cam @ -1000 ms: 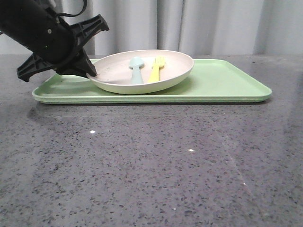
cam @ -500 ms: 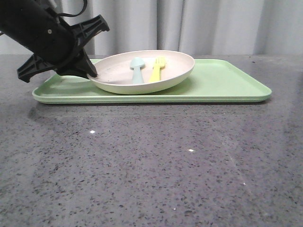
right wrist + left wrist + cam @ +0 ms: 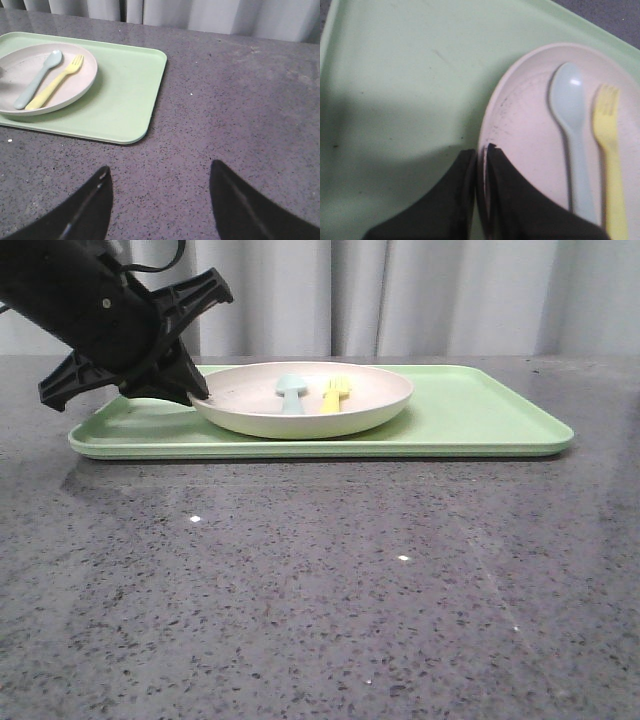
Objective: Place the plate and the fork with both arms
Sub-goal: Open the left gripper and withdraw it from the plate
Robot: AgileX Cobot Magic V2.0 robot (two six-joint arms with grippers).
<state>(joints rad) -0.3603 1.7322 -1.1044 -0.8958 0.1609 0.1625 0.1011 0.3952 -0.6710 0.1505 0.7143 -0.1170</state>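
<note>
So the left gripper (image 3: 197, 397) is just letting go of the rim of the plate (image 3: 300, 418), one finger inside and one outside (the wrist view shows it clearest); the plate sits on the green tray (image 3: 480, 420), toward its left end; the yellow fork (image 3: 334, 395) lies in the plate right beside a pale blue spoon (image 3: 291, 393), spoon nearer the left gripper; the right gripper (image 3: 160, 200) hangs with its fingers spread wide over the bare worktop (image 3: 320, 580), off the tray's right end, holding nothing.
</note>
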